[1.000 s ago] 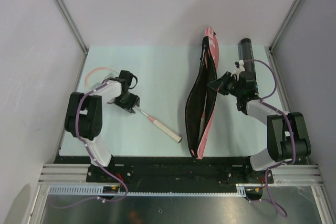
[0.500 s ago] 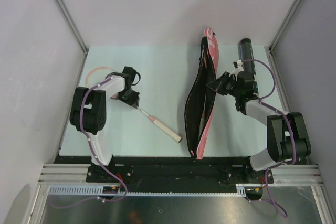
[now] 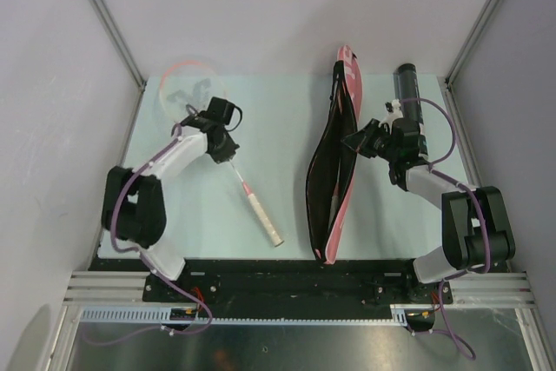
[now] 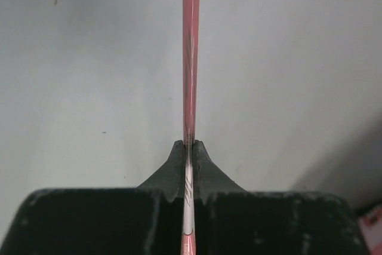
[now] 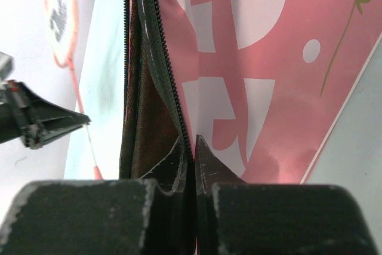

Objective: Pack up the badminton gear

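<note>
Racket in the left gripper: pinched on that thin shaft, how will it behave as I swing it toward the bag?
The racket probably feels light, but the left gripper pinches only its thin, smooth shaft, so it may twist or slide in the grip. Head and handle stick out on both sides, so it will likely wobble on fast moves.

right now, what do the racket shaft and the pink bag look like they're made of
The racket shaft: thin, straight, glossy pink with a light streak along it; painted metal or carbon, cannot tell which. The bag: smooth pink-and-white printed sheet, slight sheen, likely coated fabric or vinyl. Its zipper: dark fine teeth, probably plastic.
</note>
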Controlling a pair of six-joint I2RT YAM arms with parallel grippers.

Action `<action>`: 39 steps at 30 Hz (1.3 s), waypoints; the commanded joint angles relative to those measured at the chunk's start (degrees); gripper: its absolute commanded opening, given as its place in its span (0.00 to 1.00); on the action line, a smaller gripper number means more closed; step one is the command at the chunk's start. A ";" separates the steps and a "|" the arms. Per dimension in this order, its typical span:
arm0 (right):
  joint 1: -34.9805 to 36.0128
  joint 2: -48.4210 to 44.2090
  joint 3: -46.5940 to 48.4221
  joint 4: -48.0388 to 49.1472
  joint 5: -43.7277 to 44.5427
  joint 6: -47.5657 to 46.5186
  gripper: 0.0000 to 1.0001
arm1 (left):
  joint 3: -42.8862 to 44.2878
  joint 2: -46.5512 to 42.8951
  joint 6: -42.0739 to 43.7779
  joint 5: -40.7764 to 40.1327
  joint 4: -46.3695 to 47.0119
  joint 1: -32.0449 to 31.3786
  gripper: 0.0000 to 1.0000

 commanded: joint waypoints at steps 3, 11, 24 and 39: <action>0.96 -0.65 2.34 1.34 3.16 -0.08 0.00 | 2.83 -9.79 15.95 2.60 3.06 -0.96 0.00; 5.96 0.92 6.20 -0.35 21.88 6.33 0.00 | 9.76 -11.30 29.84 -4.94 -4.12 -14.56 0.00; 4.04 9.19 12.98 7.02 10.74 0.98 0.00 | 11.09 -19.64 42.07 34.22 -4.85 -17.40 0.00; 3.33 5.67 13.07 1.06 21.70 4.74 0.00 | 11.18 -17.36 37.77 -3.69 -5.37 -23.64 0.00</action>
